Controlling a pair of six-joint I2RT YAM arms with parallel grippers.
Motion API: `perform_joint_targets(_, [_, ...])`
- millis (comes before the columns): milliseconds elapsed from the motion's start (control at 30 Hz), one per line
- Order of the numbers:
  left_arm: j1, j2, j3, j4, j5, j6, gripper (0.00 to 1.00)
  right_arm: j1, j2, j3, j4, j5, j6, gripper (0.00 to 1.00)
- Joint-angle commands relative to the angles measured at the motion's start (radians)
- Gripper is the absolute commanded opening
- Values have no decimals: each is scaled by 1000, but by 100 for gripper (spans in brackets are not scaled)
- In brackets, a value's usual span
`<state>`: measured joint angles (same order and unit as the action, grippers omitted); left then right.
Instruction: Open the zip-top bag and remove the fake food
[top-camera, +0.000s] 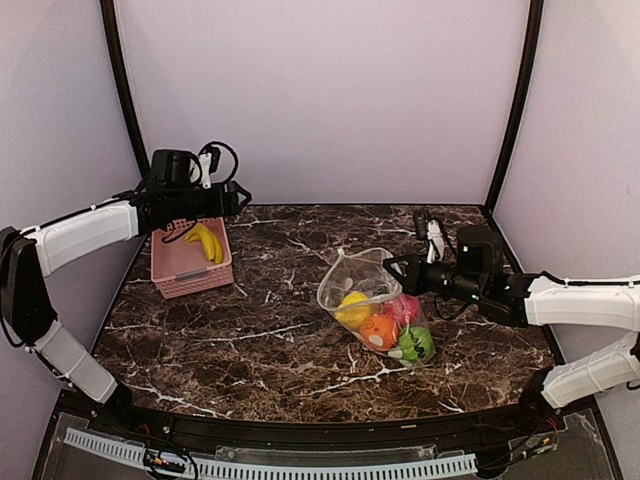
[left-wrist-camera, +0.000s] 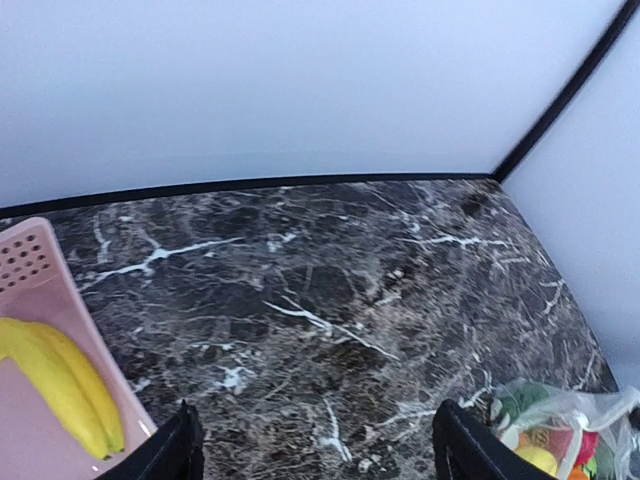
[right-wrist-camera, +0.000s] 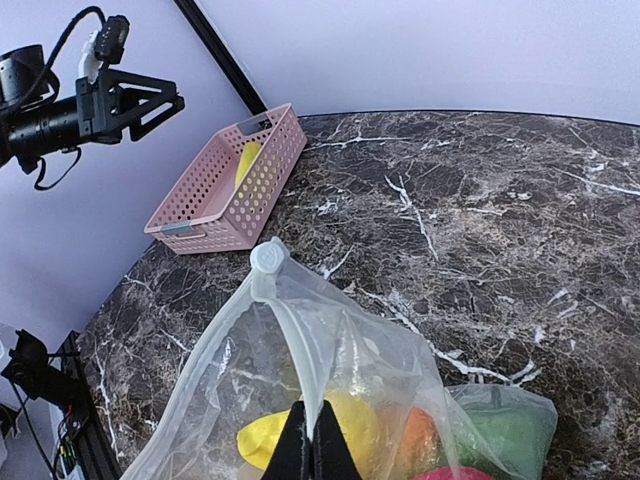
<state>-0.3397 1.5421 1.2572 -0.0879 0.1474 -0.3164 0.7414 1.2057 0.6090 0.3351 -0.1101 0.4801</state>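
The clear, soft plastic zip-top bag lies right of centre on the dark marbled desk, with its white zip end raised. The right end effector is pressed together on the bag's plastic, seemingly along the zip edge. Inside the bag are a yellow toy piece, an orange ball, a pink-red ball and a green ball. The left end effector hangs spread and empty by the far corner of the pink perforated plastic basket. The basket holds a yellow toy banana.
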Motion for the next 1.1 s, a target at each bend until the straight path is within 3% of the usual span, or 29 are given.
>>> perform_joint_targets(0, [-118, -88, -119, 192, 114, 98, 77, -2, -23, 13, 15, -27, -2, 0])
perform_joint_targets(200, [-294, -129, -226, 280, 188, 244, 69, 14, -10, 17, 26, -50, -12, 0])
perform_joint_targets(400, [-476, -62, -197, 176, 163, 460, 64, 29, 0, 7, 39, -53, -5, 0])
perform_joint_targets(500, [-540, -17, -184, 164, 152, 495, 62, 36, 9, 1, 48, -55, 0, 0])
perform_joint_targets(767, [-639, 88, -151, 165, 125, 574, 58, 47, 44, -22, 81, -53, 20, 0])
perform_joint_targets(1067, [-645, 257, -53, 131, 108, 636, 56, 49, 84, -68, 130, -49, 66, 0])
